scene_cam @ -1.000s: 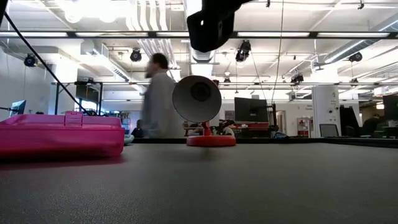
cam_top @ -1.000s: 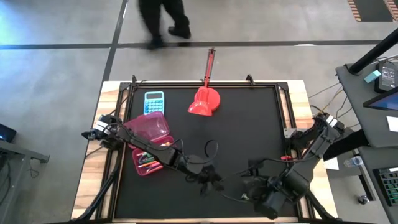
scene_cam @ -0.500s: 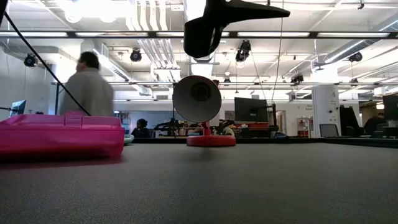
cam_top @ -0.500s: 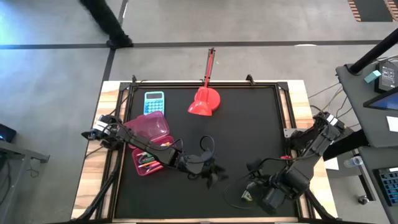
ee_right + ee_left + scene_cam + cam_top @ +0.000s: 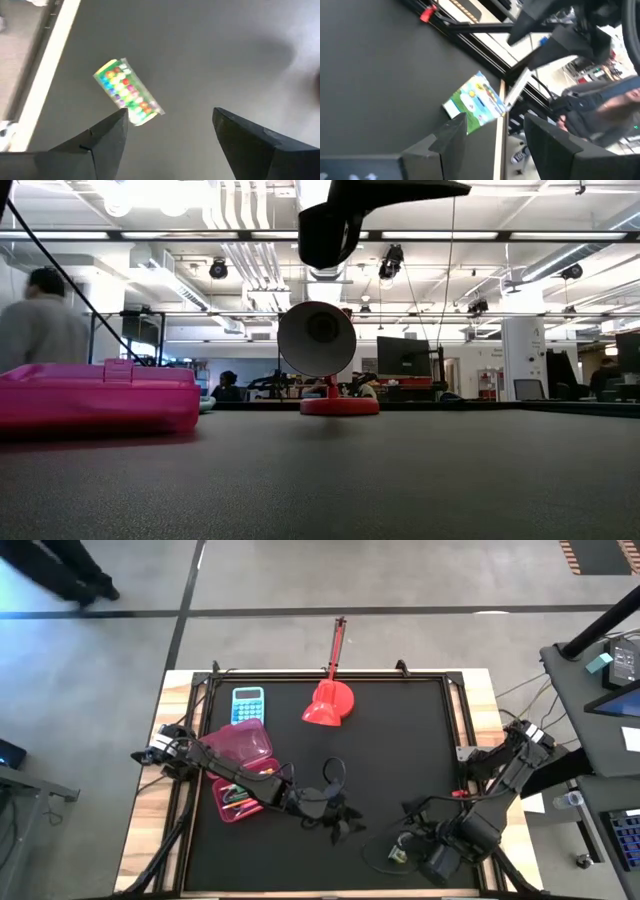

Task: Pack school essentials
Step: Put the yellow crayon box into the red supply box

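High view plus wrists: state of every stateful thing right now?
pink case: lid open, pens and pencils inside.
crayon box: lying flat on the mat near its front edge, not held.
left gripper: open, empty, mid-table.
right gripper: open, empty, over the crayon box.
calculator: flat, beside the case.
red lamp: resting, untouched.

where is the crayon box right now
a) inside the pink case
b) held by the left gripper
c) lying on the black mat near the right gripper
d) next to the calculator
c: the crayon box lies flat on the black mat, just ahead of the open right gripper, with neither finger touching it.
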Controlling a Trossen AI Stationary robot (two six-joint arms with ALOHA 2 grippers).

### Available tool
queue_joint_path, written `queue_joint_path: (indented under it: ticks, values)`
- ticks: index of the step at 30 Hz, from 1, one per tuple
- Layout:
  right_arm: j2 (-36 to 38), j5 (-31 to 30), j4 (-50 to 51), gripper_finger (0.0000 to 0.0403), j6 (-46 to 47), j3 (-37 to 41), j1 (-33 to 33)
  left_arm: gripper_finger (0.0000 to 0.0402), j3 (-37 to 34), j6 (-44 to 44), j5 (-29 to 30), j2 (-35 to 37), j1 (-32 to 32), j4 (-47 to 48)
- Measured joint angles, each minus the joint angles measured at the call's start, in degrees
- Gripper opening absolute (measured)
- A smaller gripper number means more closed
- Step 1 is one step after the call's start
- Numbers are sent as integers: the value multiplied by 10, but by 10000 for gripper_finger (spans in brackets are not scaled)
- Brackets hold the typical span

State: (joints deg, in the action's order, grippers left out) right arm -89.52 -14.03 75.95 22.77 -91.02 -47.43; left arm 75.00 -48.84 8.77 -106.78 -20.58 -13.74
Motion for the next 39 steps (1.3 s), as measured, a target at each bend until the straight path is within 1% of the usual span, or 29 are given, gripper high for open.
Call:
queue_joint_path:
  ticks: [3,6,14,17,21,26,31,35,39]
  values:
    - [0,-11,-1,285,-28,0,2,180,0,0,-9,0,0,2]
    - [0,-38,-7,281,-37,-2,3,180,0,0,-12,0,0,1]
    - [0,-38,-19,263,-18,-1,5,180,0,-3,-12,0,0,1]
    - [-6,-10,-16,272,-11,-1,6,180,0,-3,-12,0,0,1]
    - [-18,46,-13,306,-29,-1,15,180,0,-3,-12,0,0,1]
    - [-29,50,-14,354,-73,-1,17,180,0,-3,-12,0,0,1]
    - [-31,53,-26,361,-60,-1,17,180,0,-3,-12,0,0,1]
    - [-34,58,-34,361,-85,8,17,180,0,-3,-12,0,0,1]
    - [-34,98,-60,361,-104,32,20,180,0,-4,-13,0,0,1]
